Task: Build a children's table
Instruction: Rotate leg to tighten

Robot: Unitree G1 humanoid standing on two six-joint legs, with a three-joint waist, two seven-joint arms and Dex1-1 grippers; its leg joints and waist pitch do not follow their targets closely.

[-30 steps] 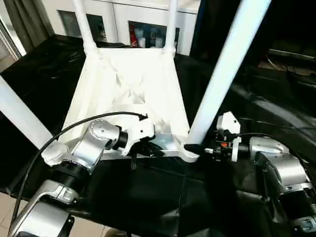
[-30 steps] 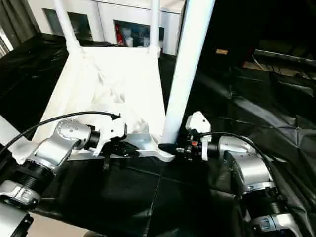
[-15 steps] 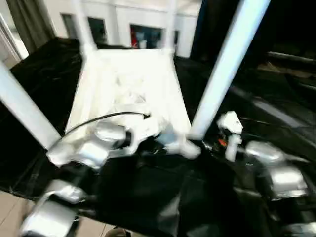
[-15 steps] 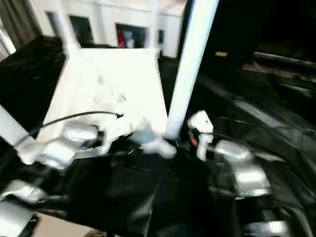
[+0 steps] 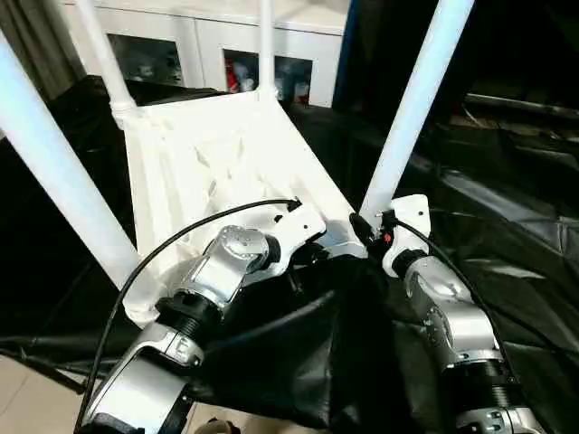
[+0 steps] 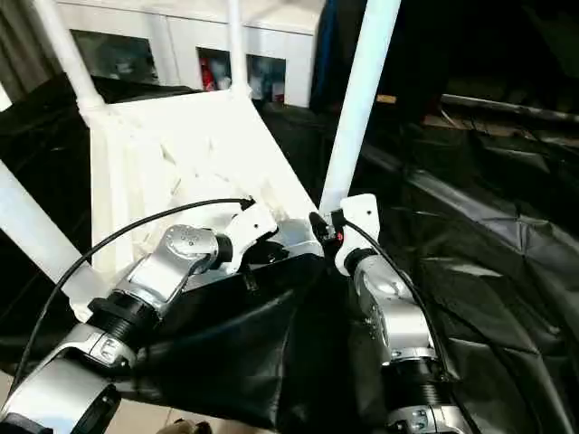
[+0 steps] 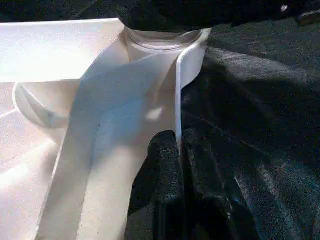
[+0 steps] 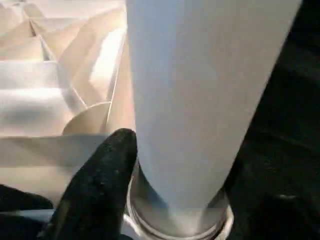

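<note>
White tabletop (image 5: 208, 154) upturned, 4 legs (image 5: 412, 108) up

- Left silver forearm reaches forward across the body; its black two-fingered left gripper (image 7: 179, 175) is pinched closed on a thin edge.
- Right silver forearm points forward; the right gripper (image 8: 165, 165) has its fingers (image 8: 100, 175) spread around a tube.

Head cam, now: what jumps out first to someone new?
The upside-down white tabletop on the black-draped work table, with four white legs standing up from its corners. At the near edge, the left gripper pinches the rim, and the right gripper closes around the base of the near right leg.
</note>
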